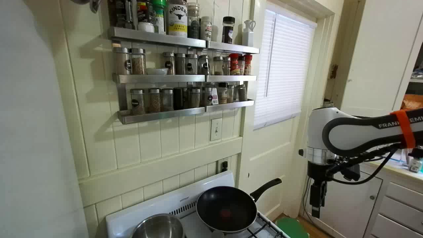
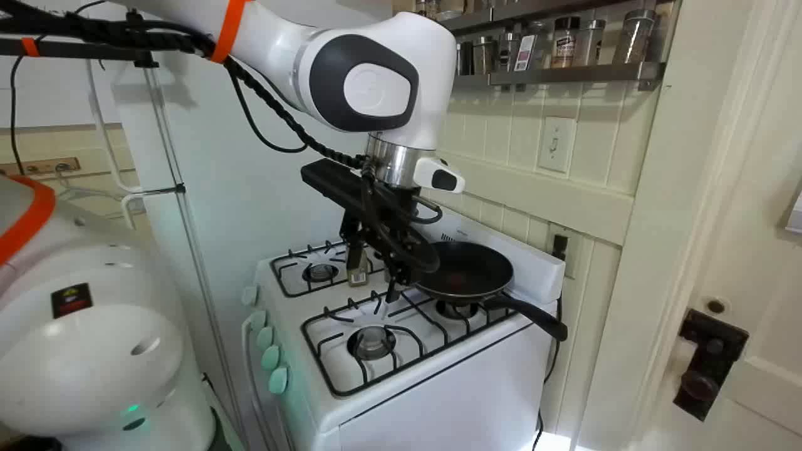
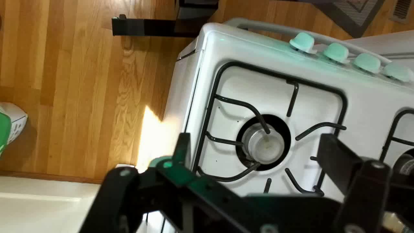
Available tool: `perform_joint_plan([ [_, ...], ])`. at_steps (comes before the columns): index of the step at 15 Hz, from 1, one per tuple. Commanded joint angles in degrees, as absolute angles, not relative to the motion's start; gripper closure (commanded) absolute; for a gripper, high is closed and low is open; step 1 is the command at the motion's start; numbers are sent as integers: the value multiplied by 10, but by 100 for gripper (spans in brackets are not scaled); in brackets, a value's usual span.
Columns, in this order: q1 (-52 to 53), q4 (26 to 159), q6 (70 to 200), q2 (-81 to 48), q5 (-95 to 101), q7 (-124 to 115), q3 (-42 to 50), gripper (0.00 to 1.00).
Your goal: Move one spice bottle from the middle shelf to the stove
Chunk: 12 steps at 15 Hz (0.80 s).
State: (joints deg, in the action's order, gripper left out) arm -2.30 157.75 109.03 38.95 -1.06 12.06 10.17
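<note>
The middle shelf [image 1: 158, 78] of the grey wall rack holds several metal-lidded spice jars and a small white bowl. The white stove [image 2: 313, 307] stands below; it also shows in the wrist view [image 3: 364, 110]. A small spice bottle [image 2: 358, 274] with a pale label stands on the stove top between the grates, partly behind a finger. A tan piece at the lower right edge of the wrist view may be this bottle. My gripper [image 2: 374, 279] points down over the stove. In the wrist view its fingers [image 3: 258, 150] are wide apart with nothing between them, above a burner.
A black frying pan [image 1: 226, 208] sits on the stove's back burner, its handle sticking out past the stove; it also shows in an exterior view [image 2: 467, 269]. A steel pot [image 1: 160, 228] is beside it. Black grates [image 3: 226, 140] cover the burners. The fridge [image 2: 250, 169] stands alongside.
</note>
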Motion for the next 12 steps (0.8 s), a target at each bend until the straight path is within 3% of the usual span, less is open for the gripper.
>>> perform_joint_plan([
  [1, -29, 1577, 1089, 389, -14, 124, 96, 0],
  [7, -29, 1577, 1089, 388, -14, 124, 96, 0],
  [12, -49, 1507, 1240, 322, 18, 120, 96, 0],
])
